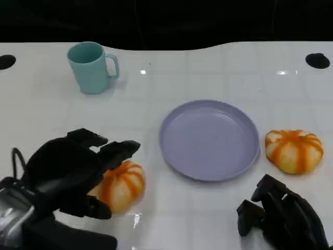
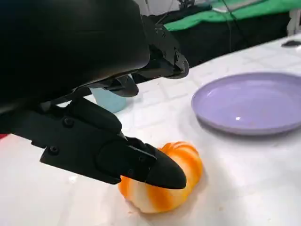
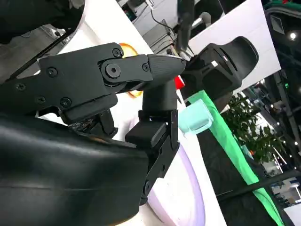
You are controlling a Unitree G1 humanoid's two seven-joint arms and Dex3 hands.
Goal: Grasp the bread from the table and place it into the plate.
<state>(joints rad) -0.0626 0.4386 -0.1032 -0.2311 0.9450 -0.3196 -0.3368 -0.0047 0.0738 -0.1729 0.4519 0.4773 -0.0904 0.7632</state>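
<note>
Head view: white table (image 1: 208,213); lilac plate (image 1: 209,139) at centre, nothing in it. Teal mug (image 1: 91,67) far left. Two orange-striped breads: one (image 1: 121,185) front left on the table, partly under the left hand (image 1: 70,172); the other bread (image 1: 294,150) just right of the plate. Left hand's fingers spread over the near bread, not closed on it. Right hand (image 1: 283,214) low at front right, fingers curled in, holding nothing.

Left wrist view: fingers (image 2: 141,165) apart above and beside the bread (image 2: 164,183); whether they touch it, cannot tell; plate (image 2: 249,103) beyond.

Right wrist view: right hand's fingers (image 3: 117,75) bent, nothing between them; mug (image 3: 197,117) behind
</note>
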